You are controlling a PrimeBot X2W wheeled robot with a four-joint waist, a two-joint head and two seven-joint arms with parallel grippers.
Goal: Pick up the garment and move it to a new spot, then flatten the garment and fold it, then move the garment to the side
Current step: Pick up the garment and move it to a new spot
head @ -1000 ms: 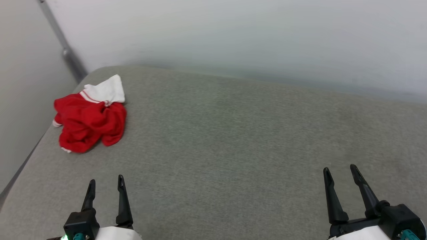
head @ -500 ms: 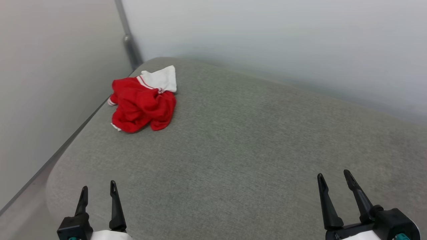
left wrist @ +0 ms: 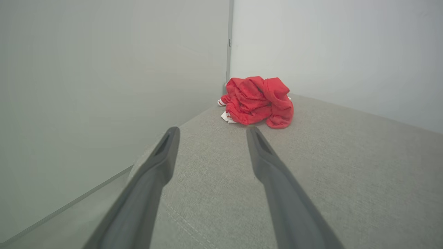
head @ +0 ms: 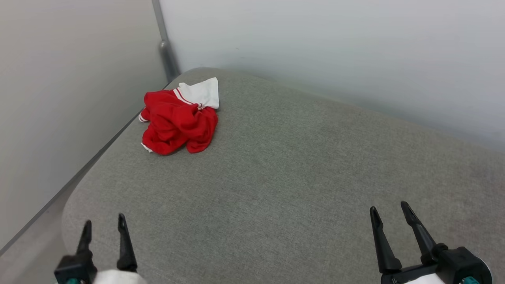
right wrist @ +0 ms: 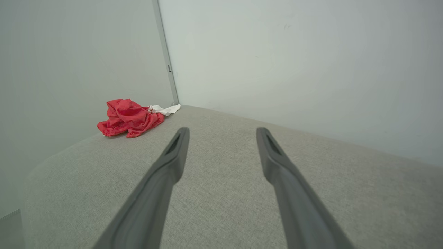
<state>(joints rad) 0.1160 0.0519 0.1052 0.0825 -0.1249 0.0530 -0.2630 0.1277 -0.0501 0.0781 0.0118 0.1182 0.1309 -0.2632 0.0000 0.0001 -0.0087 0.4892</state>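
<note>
Pose: left claw (head: 104, 219) and right claw (head: 388, 206) low, pointing forward, jaws apart, empty | garment (head: 179, 122) crumpled, far-left cushion (head: 276, 177) corner

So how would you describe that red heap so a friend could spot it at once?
Find the wide grey fabric surface and follow it to its far left corner, where a metal post runs up between two pale walls. The garment lies crumpled there, bright red with a white, red-striped sleeve, the only colourful thing on the grey.

Red-and-white garment (head: 179, 122), crumpled heap, cushion's far-left corner
</note>
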